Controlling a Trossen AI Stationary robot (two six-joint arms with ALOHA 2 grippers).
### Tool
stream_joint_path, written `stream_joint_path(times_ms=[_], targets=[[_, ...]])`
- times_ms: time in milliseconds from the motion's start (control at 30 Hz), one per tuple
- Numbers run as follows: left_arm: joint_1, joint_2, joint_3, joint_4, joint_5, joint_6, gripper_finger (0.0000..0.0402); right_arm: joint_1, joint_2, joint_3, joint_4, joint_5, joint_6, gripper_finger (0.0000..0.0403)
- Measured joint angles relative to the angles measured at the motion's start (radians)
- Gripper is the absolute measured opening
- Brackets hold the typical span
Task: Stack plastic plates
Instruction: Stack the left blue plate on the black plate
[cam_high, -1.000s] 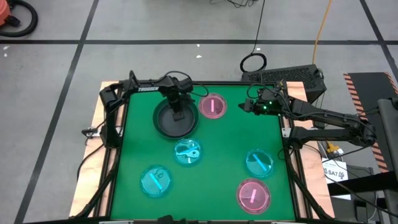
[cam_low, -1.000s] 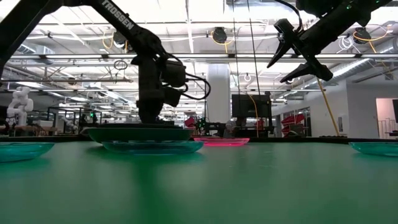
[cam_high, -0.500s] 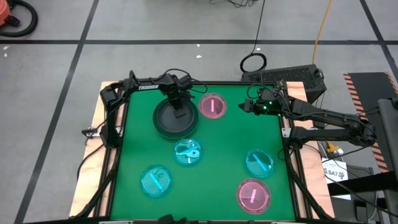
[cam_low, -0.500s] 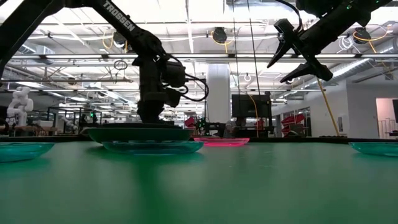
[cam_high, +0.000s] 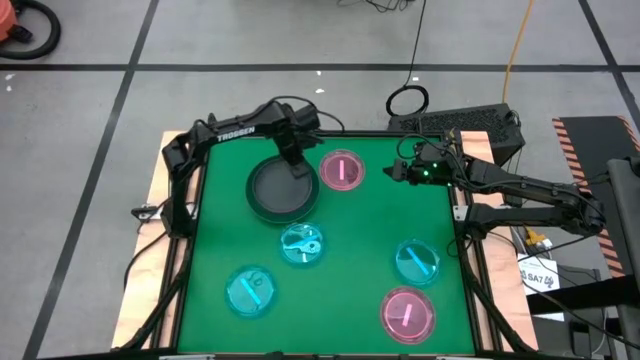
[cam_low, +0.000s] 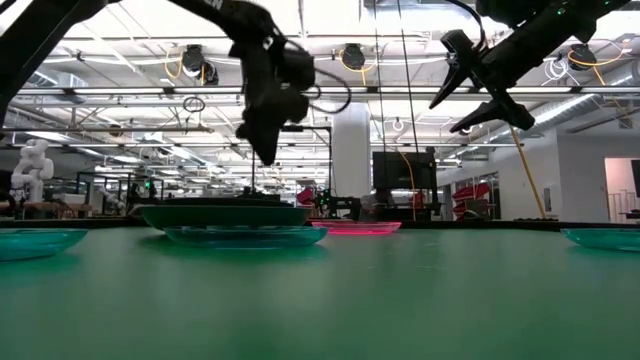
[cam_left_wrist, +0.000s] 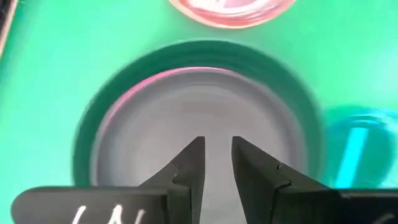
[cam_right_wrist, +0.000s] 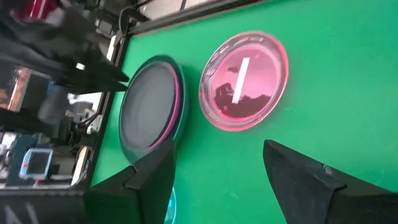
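Take the dark grey plate stack (cam_high: 282, 190) as your landmark: it sits on the green table (cam_high: 360, 240) toward the far edge, and a thin pink rim shows inside its dark rim in both wrist views, so there is a pink plate in the stack. Your left hand (cam_high: 297, 166) hovers just above the stack's far-right edge, clear of it; the low view shows it lifted off the plates. Its fingers (cam_left_wrist: 193, 163) are slightly parted with a narrow gap and nothing between them.

Just right of the stack, nearly touching, lies a translucent pink plate (cam_high: 342, 171). Just in front of the stack sits a cyan plate (cam_high: 301, 244); in the low view it overlaps the stack's front edge. A second cyan plate (cam_high: 251, 291) lies farther front and left of the stack. A third cyan plate (cam_high: 416, 262) is well off to the front right, and another translucent pink plate (cam_high: 407, 313) lies beyond that, near the front right corner.

Your right hand (cam_high: 392, 170) waits in the air right of the stack, past the near pink plate, at the table's right side. Its fingers (cam_right_wrist: 298, 180) are spread wide and hold nothing. Nothing stands between your left hand and the stack.
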Motion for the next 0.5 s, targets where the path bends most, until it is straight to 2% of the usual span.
stream_joint_path(times_ms=[67, 200, 367, 500], targets=[[-0.020, -0.001, 0.030, -0.034, 0.052, -0.028, 0.0084, 0.000, 0.000, 0.000, 0.000, -0.023, -0.007, 0.0233], [-0.073, -0.014, 0.027, -0.089, 0.089, -0.122, 0.0084, 0.000, 0.000, 0.000, -0.001, -0.114, -0.031, 0.0233], [-0.160, -0.078, -0.021, -0.086, 0.091, -0.254, 0.0085, 0.004, 0.000, 0.000, -0.032, -0.246, -0.052, 0.0233], [-0.246, -0.153, -0.032, -0.035, 0.051, -0.372, 0.0085, 0.035, -0.005, 0.000, -0.055, -0.273, -0.063, 0.0233]])
